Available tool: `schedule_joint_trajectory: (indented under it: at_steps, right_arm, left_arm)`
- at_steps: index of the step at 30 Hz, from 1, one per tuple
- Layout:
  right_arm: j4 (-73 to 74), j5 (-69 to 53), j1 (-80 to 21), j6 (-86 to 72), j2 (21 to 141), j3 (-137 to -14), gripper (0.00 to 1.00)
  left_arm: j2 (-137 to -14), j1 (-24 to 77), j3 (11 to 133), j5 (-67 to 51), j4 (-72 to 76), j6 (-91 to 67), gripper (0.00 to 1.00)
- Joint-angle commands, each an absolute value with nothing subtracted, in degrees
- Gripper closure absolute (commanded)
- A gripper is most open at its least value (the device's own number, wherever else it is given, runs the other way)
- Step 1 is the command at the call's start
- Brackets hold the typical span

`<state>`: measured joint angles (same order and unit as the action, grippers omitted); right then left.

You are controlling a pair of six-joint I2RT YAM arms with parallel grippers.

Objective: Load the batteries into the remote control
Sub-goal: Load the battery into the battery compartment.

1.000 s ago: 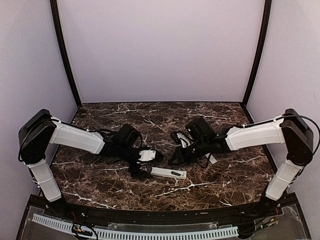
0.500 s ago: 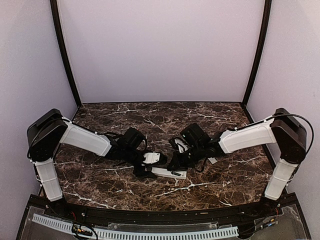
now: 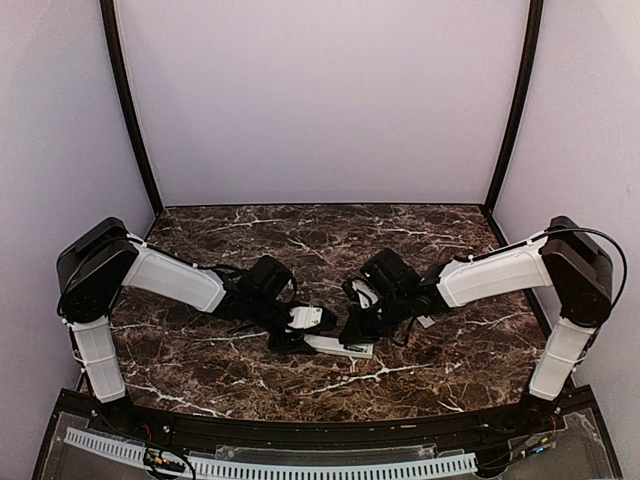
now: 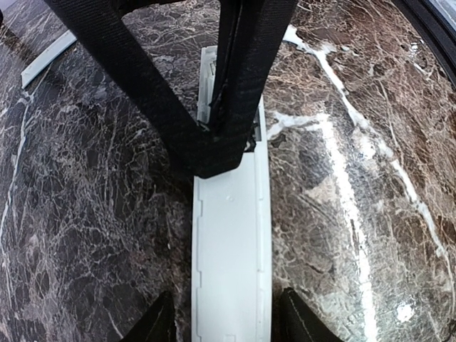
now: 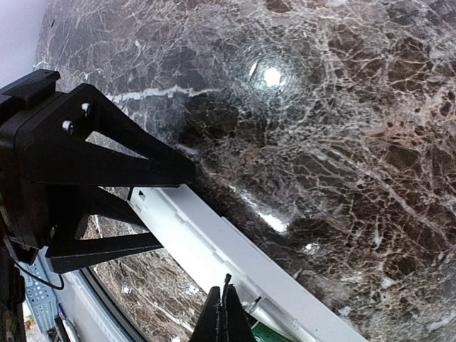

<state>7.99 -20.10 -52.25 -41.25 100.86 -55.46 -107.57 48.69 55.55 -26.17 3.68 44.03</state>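
Our left pincer (image 4: 228,324) is spread, one finger on either side of the remote control's (image 4: 231,249) left end. Our right pincer (image 5: 224,313) is pressed together, its tip down at the bar's middle. The bar lies flat on the tabletop (image 4: 85,214). A pale strip (image 4: 46,57) lies well apart, farther right.

Both arms pair smooth white shells with bulky black joint housings. The left arm (image 3: 165,277) and the right arm (image 3: 495,272) each have a white forearm and a white lower link. A thin black cable (image 3: 606,243) arcs at 1 o'clock of the right shoulder. The left gripper (image 3: 290,342) has a white block (image 3: 305,317) at its 2 o'clock, and two pale screws (image 5: 68,126) dot its angular black frame. The right gripper (image 4: 217,160) has matte black fingers (image 4: 121,57) with a fine layered grain.
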Motion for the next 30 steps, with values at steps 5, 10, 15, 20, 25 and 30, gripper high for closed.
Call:
schedule_joint_trajectory:
  at_steps: [5,10,15,20,25,30]
  right_arm:
    - [9.51,-18.16,-52.82,-41.40,101.53,-55.24,1.00]
    - [9.51,-18.38,-52.82,-41.45,100.86,-54.37,1.00]
    - [9.57,-18.33,-52.95,-41.33,100.28,-53.09,1.00]
    - [10.19,-17.75,-53.12,-41.60,99.30,-52.00,1.00]
    - [11.64,-16.36,-53.26,-41.57,98.20,-50.60,1.00]
    - [12.00,-15.73,-53.26,-41.11,97.55,-50.57,1.00]
  left_arm:
    - [-108.40,49.17,56.53,-26.41,0.28,44.75,0.52]
    - [-108.45,49.21,56.66,-26.09,0.34,44.73,0.53]
    - [-108.46,49.20,56.84,-25.49,0.35,44.50,0.55]
    - [-108.39,49.20,57.03,-25.40,0.34,44.14,0.56]
    - [-108.37,49.16,57.00,-25.18,-1.04,44.46,0.56]
    - [-108.37,49.15,57.36,-24.85,-1.14,44.47,0.56]
